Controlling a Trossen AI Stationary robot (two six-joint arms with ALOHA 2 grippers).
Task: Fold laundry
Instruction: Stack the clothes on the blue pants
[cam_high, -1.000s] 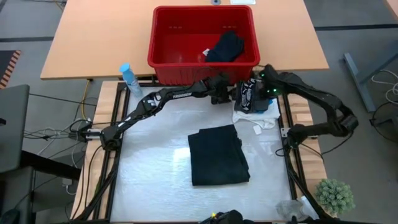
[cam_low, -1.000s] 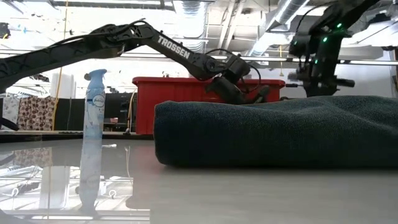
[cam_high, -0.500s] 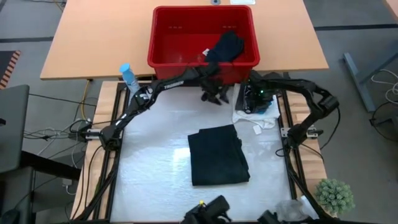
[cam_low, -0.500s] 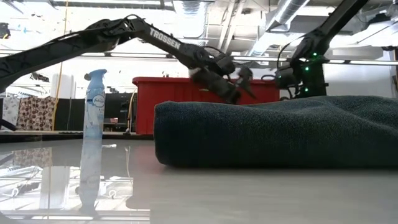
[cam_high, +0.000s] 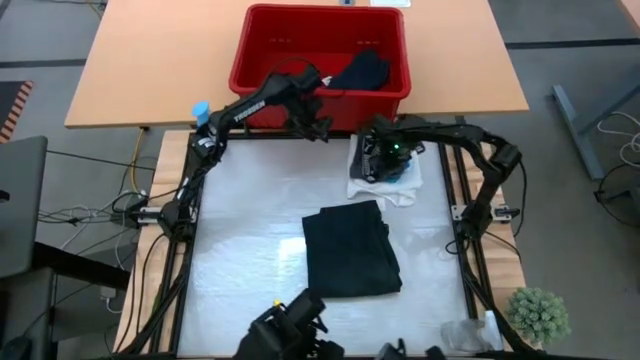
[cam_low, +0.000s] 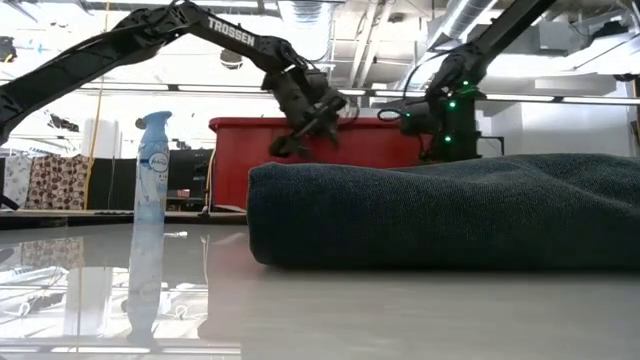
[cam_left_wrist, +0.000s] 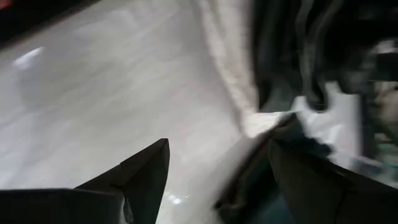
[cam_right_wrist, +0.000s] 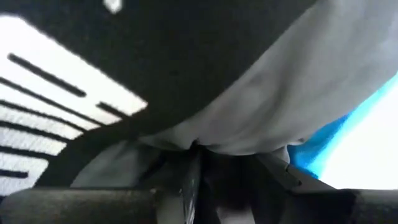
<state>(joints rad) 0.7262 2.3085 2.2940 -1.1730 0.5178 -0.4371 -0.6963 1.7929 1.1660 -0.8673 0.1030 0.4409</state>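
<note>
A folded black garment (cam_high: 350, 248) (cam_low: 450, 210) lies flat in the middle of the table. A small pile of laundry (cam_high: 385, 175), white, teal and black with a white print, lies at the table's far right. My right gripper (cam_high: 386, 158) (cam_low: 440, 130) (cam_right_wrist: 227, 168) is shut on its top. My left gripper (cam_high: 318, 128) (cam_low: 305, 110) (cam_left_wrist: 217, 146) hangs open with nothing between its fingers, above the table, just in front of the near wall of the red basket (cam_high: 255, 60). Another dark garment (cam_high: 362, 72) lies inside the basket. My right gripper comes at the pile from above, pointing down. Grey cloth (cam_right_wrist: 261, 106) and black cloth with white print (cam_right_wrist: 74, 93) bunch right at its fingers, several layers together. The gripper hides which layers it pinches. The white bottom garment (cam_high: 385, 190) lies on the table.
A blue-capped spray bottle (cam_high: 200, 112) (cam_low: 150, 220) stands at the table's far left corner. The red basket stands on a wooden table beyond the far edge. A small green plant (cam_high: 538, 312) is at the near right. Bare table lies to the left of the folded garment.
My left gripper has risen and swung toward the far left, away from the pile to the basket's near wall, rolling as it went. My right gripper has come down and moved toward the table's left, and the pile has shifted leftward with it.
</note>
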